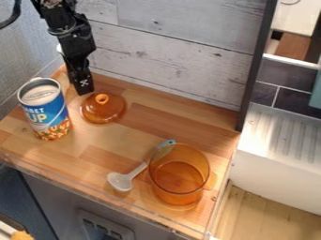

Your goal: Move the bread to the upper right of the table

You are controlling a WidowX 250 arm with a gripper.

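See nearest, at the view's seven o'clock edge, a rough, golden-orange lump (22, 236), partly cut off; cannot confirm as bread. Beyond, find an amber pot (179, 180) near six, then, at ten, a black gripper (84, 92); cannot tell open from closed.

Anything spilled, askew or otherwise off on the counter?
I see nothing spilled or broken. Mildly odd: the domed amber glass lid sits on the wooden counter, away from the transparent amber glass pot, leaving it uncovered.
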